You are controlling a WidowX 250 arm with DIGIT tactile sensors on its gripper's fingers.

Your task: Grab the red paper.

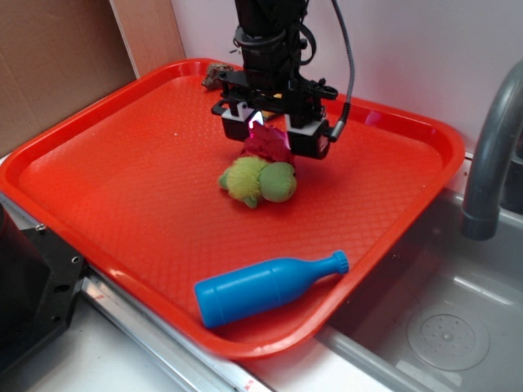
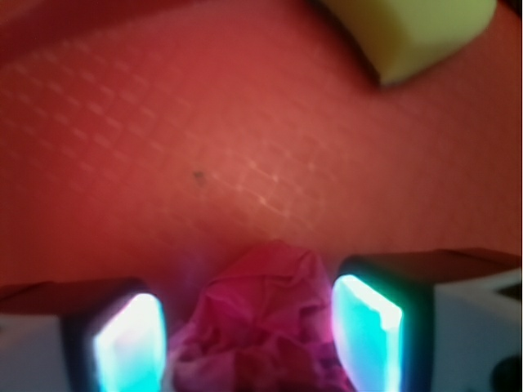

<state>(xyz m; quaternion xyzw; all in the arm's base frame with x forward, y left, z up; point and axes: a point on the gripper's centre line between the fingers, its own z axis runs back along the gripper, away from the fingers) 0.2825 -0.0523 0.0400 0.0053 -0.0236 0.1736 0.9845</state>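
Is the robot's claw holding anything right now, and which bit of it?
Not clearly. The gripper is open around the red paper, one finger on each side of the wad. A small gap shows beside each pad, so it does not look squeezed yet.

The red paper (image 2: 265,318) looks crumpled and matt; the tray (image 1: 122,188) is textured plastic, the blue bottle (image 1: 265,290) smooth plastic, the green toy (image 1: 257,181) fuzzy plush.

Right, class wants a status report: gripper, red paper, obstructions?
Gripper open, straddling red paper. Not yet clamped. Green plush toy touching paper's near side.
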